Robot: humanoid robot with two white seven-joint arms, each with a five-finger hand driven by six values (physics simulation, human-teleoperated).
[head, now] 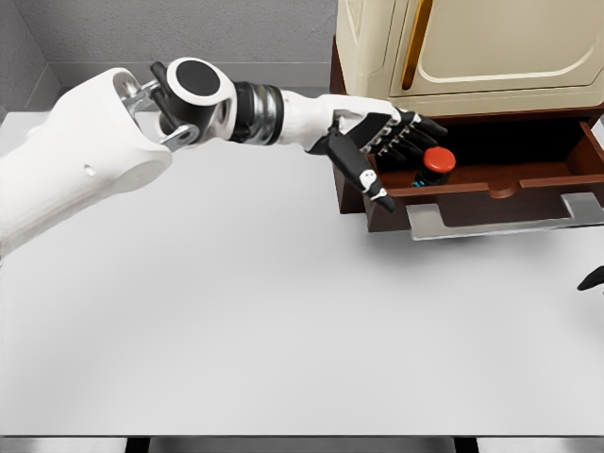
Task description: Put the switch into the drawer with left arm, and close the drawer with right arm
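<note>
Left hand's fingers (401, 132) spread wide, holding nothing, just beside the small, rigid, likely light red-capped switch (437, 161) inside the open brown wooden drawer (491, 193).

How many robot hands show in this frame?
2. The left hand reaches over the open drawer beside the red-buttoned switch, fingers spread. Of the right hand, only dark fingertips show at the right edge; the rest is out of frame.

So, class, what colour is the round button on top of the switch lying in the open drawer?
Red: the switch's round button shows best in the head view, inside the dark brown wooden drawer.
</note>
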